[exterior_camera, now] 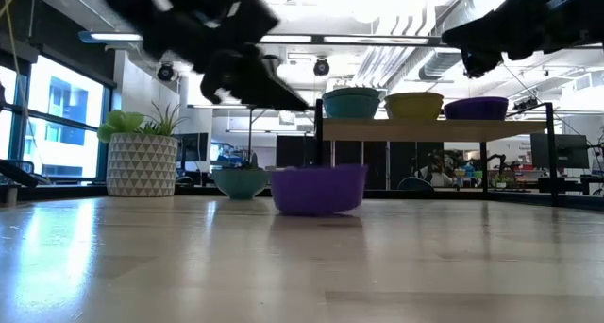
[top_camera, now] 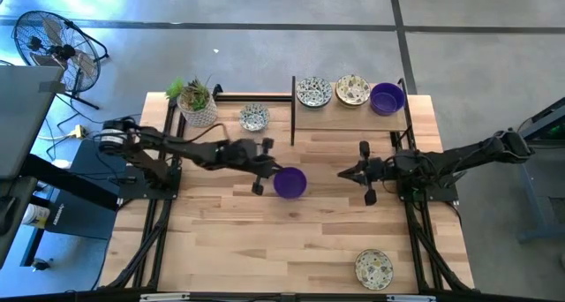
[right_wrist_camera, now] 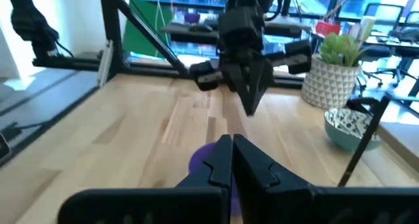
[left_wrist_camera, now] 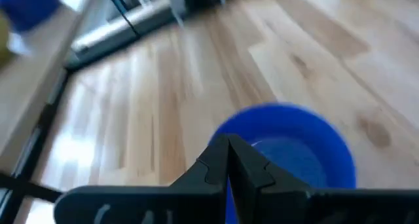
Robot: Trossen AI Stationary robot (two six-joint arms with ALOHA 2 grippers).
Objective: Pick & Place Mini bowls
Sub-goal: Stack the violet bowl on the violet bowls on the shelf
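A purple mini bowl (top_camera: 290,182) stands upright on its base at the middle of the table (exterior_camera: 318,189). My left gripper (top_camera: 274,167) is shut and hangs just left of and above the bowl's rim (left_wrist_camera: 294,145), touching nothing. My right gripper (top_camera: 341,172) is also shut, right of the bowl, raised and pointing toward it with nothing held. Its own fingers (right_wrist_camera: 232,155) hide most of the bowl in the right wrist view. Three more mini bowls rest on a raised shelf (top_camera: 349,108) at the far right: two patterned (top_camera: 313,92) (top_camera: 352,90) and one purple (top_camera: 387,98).
A patterned bowl (top_camera: 254,117) sits on the table beside a white pot with a green plant (top_camera: 198,103) at the far left. Another patterned bowl (top_camera: 373,268) lies near the front right corner. Bare wood lies in front of the purple bowl.
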